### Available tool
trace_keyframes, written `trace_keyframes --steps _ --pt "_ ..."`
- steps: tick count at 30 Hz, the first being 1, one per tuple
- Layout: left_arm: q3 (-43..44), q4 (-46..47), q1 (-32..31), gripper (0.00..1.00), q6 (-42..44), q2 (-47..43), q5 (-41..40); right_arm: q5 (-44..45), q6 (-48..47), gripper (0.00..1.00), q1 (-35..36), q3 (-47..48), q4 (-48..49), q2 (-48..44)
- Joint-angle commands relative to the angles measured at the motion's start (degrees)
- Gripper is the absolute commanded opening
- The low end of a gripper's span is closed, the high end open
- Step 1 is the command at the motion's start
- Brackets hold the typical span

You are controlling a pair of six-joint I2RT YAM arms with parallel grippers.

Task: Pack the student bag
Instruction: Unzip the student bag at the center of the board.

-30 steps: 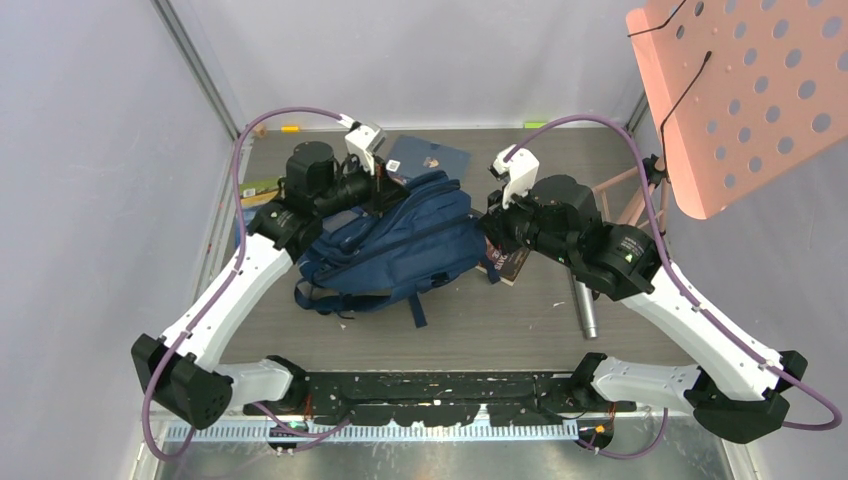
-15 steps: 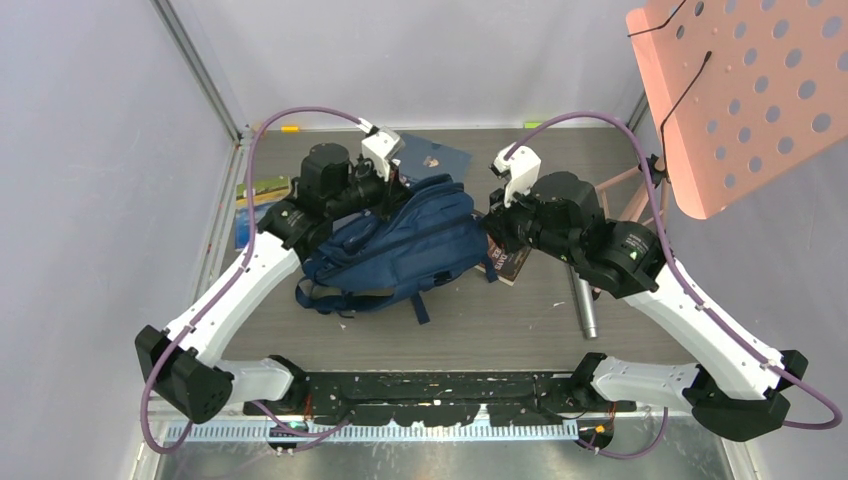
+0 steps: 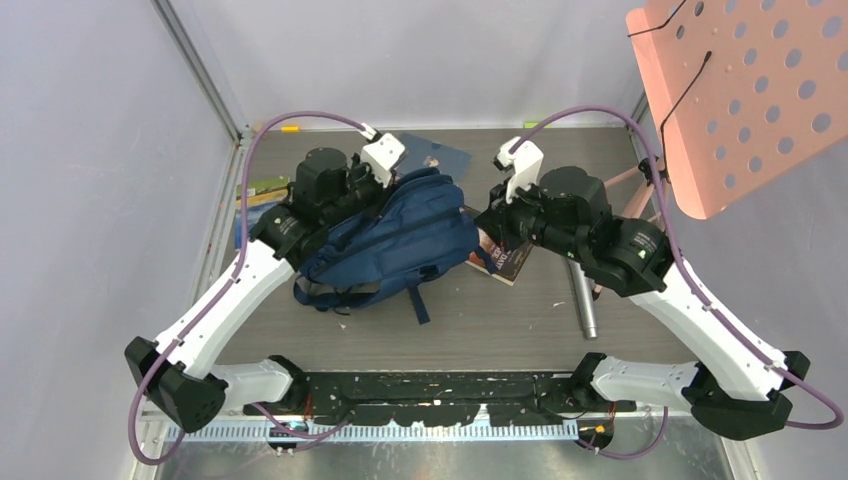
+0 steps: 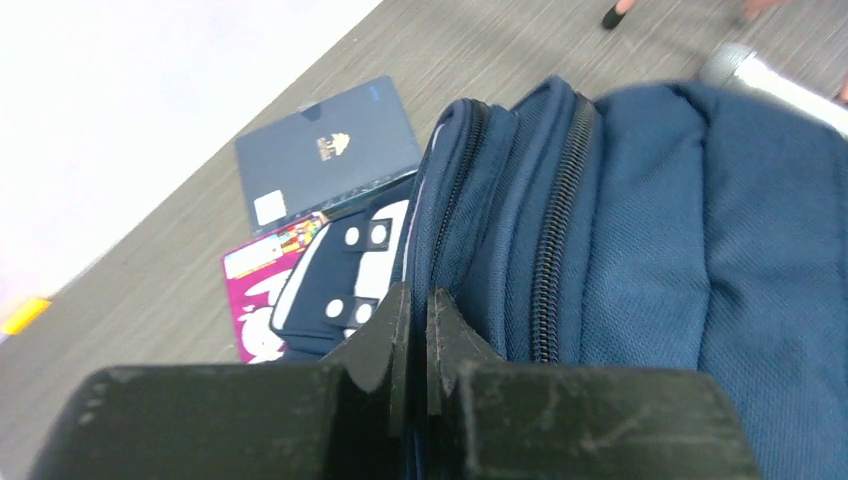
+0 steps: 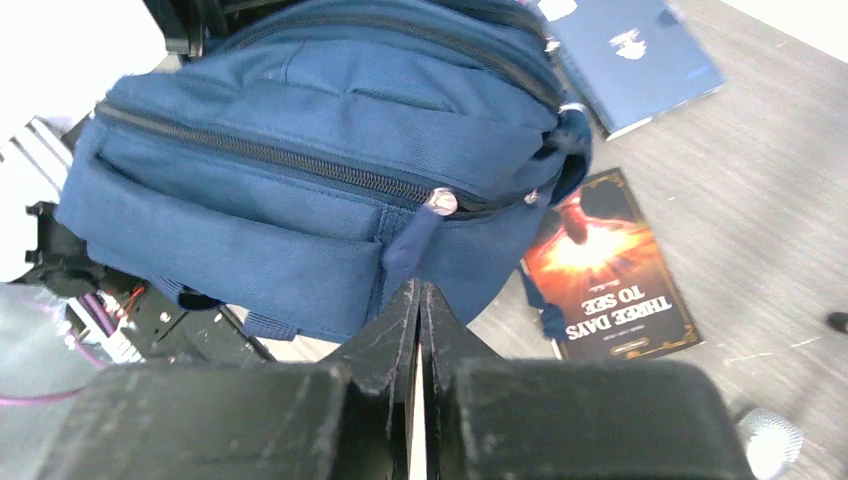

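**A:** Left gripper [image 4: 415,320]: jaws closed, tips pressed into the top seam of the student bag [image 4: 650,250], beside the outer zip. By the look of it, a fold of fabric is pinched.

**B:** Right gripper [image 5: 418,300]: jaws closed as well. Tips sit at the lower end of the navy pull tab [image 5: 405,250] hanging from the slider [image 5: 440,203]. I read that as a grip on the tab.

**A:** Bag position: mid-table between the two arms. Its far-left end rides up at the left gripper.

**B:** Every zip line showing in the wrist views looks run shut. Nothing is loaded.

**A:** Lying outside the bag: navy notebook [image 4: 325,150] and magenta book [image 4: 255,300] on the far side. The orange-covered book [image 5: 610,270] is just beside the bag's right end. The metal cylinder [image 3: 583,300] lies apart on the table [image 3: 500,320], to the right.

**B:** Step in hand, my judgement: opening a compartment, with one arm anchoring and the other on the pull.

**A:** The next move calls for a draw along the zip track, not away from it, with the left grip opposing so the cloth stays taut. Slack fabric could jam the slider, and the tab could slip from the tips.
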Motion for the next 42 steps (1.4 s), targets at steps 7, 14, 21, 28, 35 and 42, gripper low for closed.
trace_keyframes --steps 7,14,21,28,35,42 --pt "-9.15 3.03 1.79 0.0 9.87 -8.57 -1.72 8.63 -2.43 0.0 0.56 5.63 1.33 -5.98" --pt "-7.66 4.05 1.79 0.0 -1.58 -6.46 8.64 1.33 2.67 0.08 0.56 -6.24 8.76 -4.8" --pt "-6.91 3.87 1.79 0.0 -1.58 -6.44 11.09 -15.53 4.15 0.66 -0.66 -24.82 26.57 -7.68" --pt "-6.83 2.84 1.79 0.0 -0.92 -6.52 11.75 -38.26 11.43 0.73 -15.44 -33.05 38.39 -5.54" --pt "-5.78 2.0 1.79 0.0 -1.0 -5.89 10.48 -42.94 11.02 0.7 -18.37 -34.64 38.14 -3.23" --pt "-4.85 1.08 1.81 0.0 -0.92 -4.79 9.57 -38.19 10.36 0.69 -19.16 -38.7 36.24 -7.17"
